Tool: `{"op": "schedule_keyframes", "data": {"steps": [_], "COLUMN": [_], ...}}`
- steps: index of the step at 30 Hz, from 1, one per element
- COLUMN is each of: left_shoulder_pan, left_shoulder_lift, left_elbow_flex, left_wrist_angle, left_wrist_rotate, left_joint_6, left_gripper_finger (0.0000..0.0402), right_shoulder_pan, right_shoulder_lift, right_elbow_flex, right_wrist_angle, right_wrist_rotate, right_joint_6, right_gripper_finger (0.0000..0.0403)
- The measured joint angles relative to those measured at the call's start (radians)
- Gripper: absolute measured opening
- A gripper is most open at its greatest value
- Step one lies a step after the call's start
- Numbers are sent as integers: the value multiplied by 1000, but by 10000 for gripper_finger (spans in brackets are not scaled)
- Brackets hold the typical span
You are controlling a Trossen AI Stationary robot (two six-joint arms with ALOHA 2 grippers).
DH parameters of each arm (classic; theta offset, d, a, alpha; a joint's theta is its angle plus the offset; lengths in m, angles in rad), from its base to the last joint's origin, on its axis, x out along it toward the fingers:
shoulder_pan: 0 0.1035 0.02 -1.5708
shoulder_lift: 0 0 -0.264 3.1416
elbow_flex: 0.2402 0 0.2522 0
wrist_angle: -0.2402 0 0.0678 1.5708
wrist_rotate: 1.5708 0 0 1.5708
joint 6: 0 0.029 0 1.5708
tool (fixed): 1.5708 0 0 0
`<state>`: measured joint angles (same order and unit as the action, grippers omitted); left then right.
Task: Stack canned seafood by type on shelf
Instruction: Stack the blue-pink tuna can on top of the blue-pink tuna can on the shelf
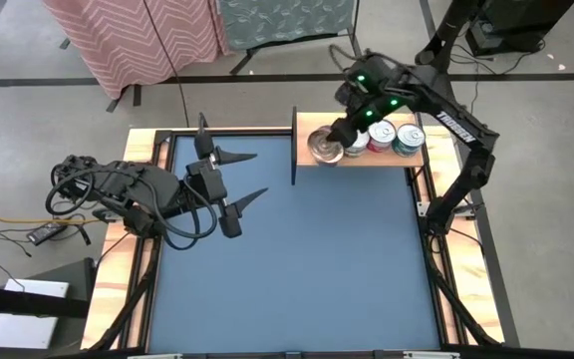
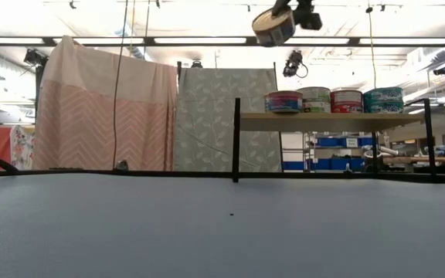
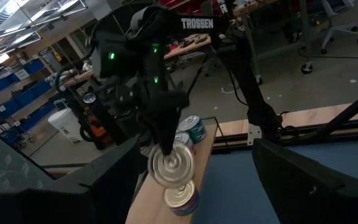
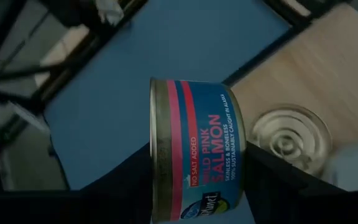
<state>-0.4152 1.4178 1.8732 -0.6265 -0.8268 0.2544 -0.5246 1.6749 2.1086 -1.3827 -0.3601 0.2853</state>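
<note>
My right gripper point(image 1: 335, 138) is shut on a salmon tin point(image 4: 197, 155) with a blue and pink label. It holds the tin high above the left end of the shelf point(image 1: 367, 159), a light-wood plank at the table's far right. Directly under the held tin, a silver-lidded tin point(image 4: 288, 140) sits on the plank. Three more tins point(image 2: 347, 100) stand in a row to its right. My left gripper point(image 1: 245, 178) hovers open over the table's left side, holding nothing. My right gripper pinches the salmon tin between its two fingers, one on the lid point(image 3: 166, 163) and one on the opposite flat end point(image 4: 241, 168). The fingers point(image 4: 129, 186) slant down from above. The tin is lifted clear of the shelf and tipped, its lid turned toward the table's left.
Dark metal uprights point(image 2: 236, 139) stand at the shelf's ends. The blue table point(image 1: 307, 259) stretches in front of the shelf. Fabric-draped screens point(image 2: 107, 108) stand beyond the far edge.
</note>
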Motion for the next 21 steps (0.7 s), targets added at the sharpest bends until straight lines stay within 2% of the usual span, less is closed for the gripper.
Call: {"op": "schedule_keyframes", "data": {"steps": [6, 10, 15, 21], "left_shoulder_pan": [-4, -5, -5, -6], "left_shoulder_lift": [-10, -28, -34, -35], "left_elbow_flex": [0, 0, 0, 0], "left_wrist_angle": [-18, -21, -23, -36], "left_wrist_rotate": [0, -9, -16, -16], "left_joint_6": [2, 21, 31, 31], "left_gripper_finger": [312, 312, 312, 312], "right_shoulder_pan": [-24, -9, 50, 104], "right_shoulder_lift": [-115, -216, -365, -591], "right_elbow_flex": [-32, -138, -416, -816], "right_wrist_angle": [45, 142, 321, 653], "right_wrist_rotate": [118, 189, 278, 337], "right_joint_6": [139, 225, 351, 561], "right_gripper_finger": [201, 201, 201, 201]}}
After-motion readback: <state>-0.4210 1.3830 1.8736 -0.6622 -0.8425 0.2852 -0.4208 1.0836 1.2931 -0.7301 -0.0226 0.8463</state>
